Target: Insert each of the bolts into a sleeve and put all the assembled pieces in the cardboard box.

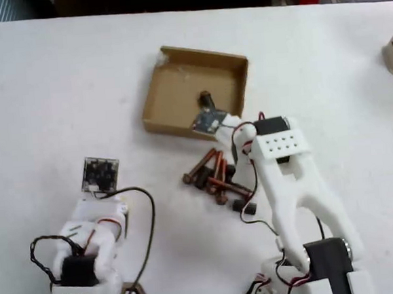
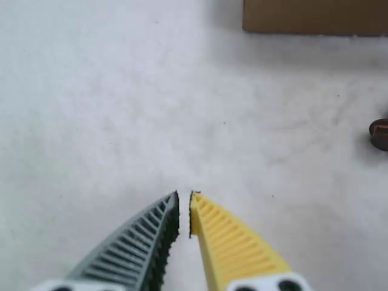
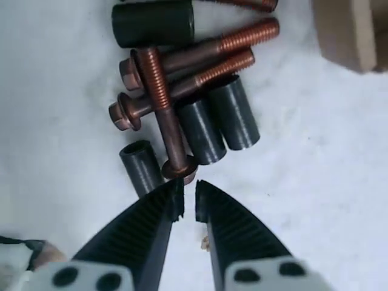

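Right claw (image 3: 188, 197) clenched empty just short of the bolts (image 3: 162, 103); left claw (image 2: 183, 209) likewise, low over the table (image 2: 91, 91).

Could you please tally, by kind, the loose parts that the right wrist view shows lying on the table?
Copper bolts: 4
Dark sleeves: 4
Total: 8

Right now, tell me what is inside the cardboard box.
One small dark piece lies inside the cardboard box, near the wall nearest the arms; whether it is an assembled bolt and sleeve is unclear. The right arm's wrist covers part of that wall, hiding anything beneath.
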{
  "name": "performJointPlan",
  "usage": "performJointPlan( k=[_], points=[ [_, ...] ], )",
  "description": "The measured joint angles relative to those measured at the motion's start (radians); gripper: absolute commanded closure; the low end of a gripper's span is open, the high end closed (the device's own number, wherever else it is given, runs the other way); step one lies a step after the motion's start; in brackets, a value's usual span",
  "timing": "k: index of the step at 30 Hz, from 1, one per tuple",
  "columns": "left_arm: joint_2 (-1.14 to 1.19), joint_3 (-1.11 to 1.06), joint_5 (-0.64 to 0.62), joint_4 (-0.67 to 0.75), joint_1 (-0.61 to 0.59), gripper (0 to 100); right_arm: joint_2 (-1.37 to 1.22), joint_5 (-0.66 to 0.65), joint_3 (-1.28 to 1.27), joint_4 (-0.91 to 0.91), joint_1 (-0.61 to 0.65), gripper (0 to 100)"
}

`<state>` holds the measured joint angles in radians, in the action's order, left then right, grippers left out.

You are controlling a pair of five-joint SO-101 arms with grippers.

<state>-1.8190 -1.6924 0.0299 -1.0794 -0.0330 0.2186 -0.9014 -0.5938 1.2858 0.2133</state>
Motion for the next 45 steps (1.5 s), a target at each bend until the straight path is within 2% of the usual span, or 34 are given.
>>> performJointPlan(
  k=[3, 8, 13, 21, 28, 33, 35, 39, 45],
  points=[
    [0.000, 0.000, 0.000, 0.000, 0.000, 93, 0.000, -0.074, 0.000, -0.044, -0.003, 96.5],
    [0.000, 0.000, 0.000, 0.000, 0.000, 93, 0.000, -0.155, -0.020, -0.117, -0.002, 86.3],
    [0.000, 0.000, 0.000, 0.000, 0.000, 93, 0.000, -0.219, -0.095, -0.212, 0.009, 86.4],
    [0.000, 0.000, 0.000, 0.000, 0.000, 93, 0.002, -0.235, -0.206, -0.394, 0.031, 86.1],
    [0.000, 0.000, 0.000, 0.000, 0.000, 93, -0.003, -0.236, -0.226, -0.471, 0.044, 86.5],
    [0.000, 0.000, 0.000, 0.000, 0.000, 93, -0.107, -0.241, -0.209, -0.535, 0.048, 86.5],
    [0.000, 0.000, 0.000, 0.000, 0.000, 93, -0.184, -0.245, -0.140, -0.503, 0.044, 87.6],
    [0.000, 0.000, 0.000, 0.000, 0.000, 93, -0.264, -0.245, -0.063, -0.437, 0.037, 98.3],
    [0.000, 0.000, 0.000, 0.000, 0.000, 93, -0.311, -0.245, 0.005, -0.381, 0.028, 98.2]
  ],
)
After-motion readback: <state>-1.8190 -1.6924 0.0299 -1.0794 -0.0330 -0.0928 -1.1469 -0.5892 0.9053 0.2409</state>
